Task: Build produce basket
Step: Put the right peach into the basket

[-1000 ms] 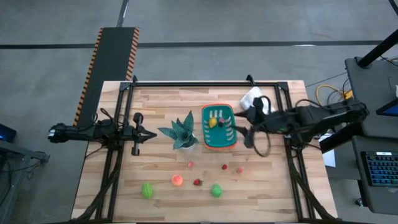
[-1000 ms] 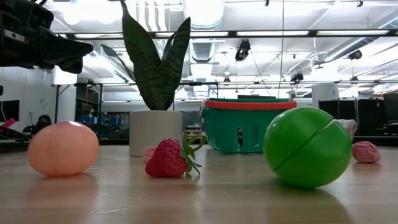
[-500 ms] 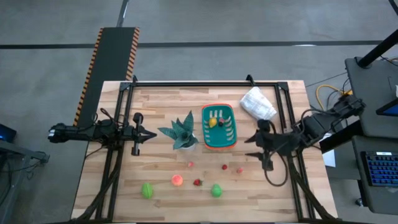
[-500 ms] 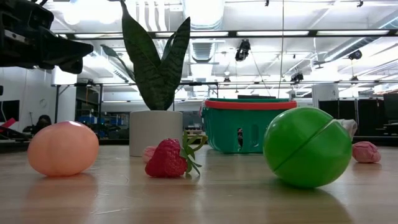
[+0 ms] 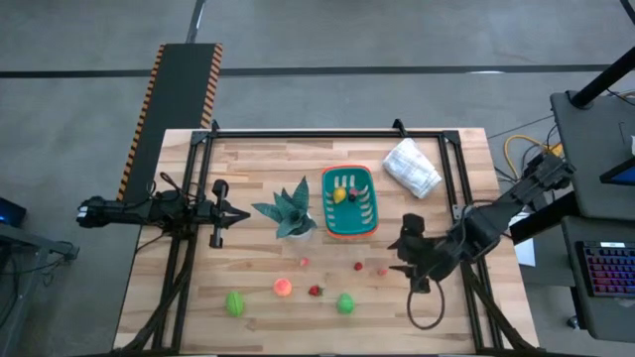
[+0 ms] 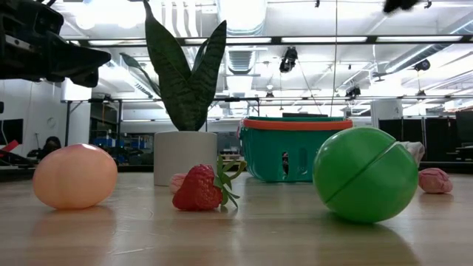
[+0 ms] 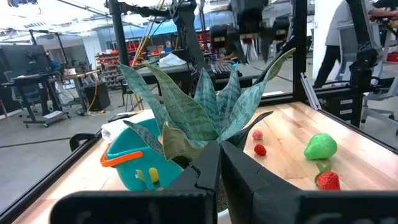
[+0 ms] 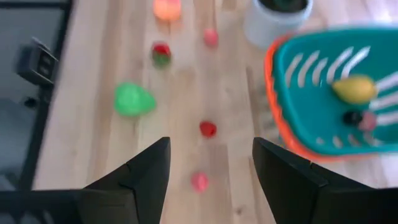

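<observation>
The right gripper hangs spread and empty near the basket. The left gripper, clenched, waits beyond the plant.

Honestly can't read any text anywhere here; no labels, brand names, numbers or signs that I can make out on anything on the table or in the room behind it.
</observation>
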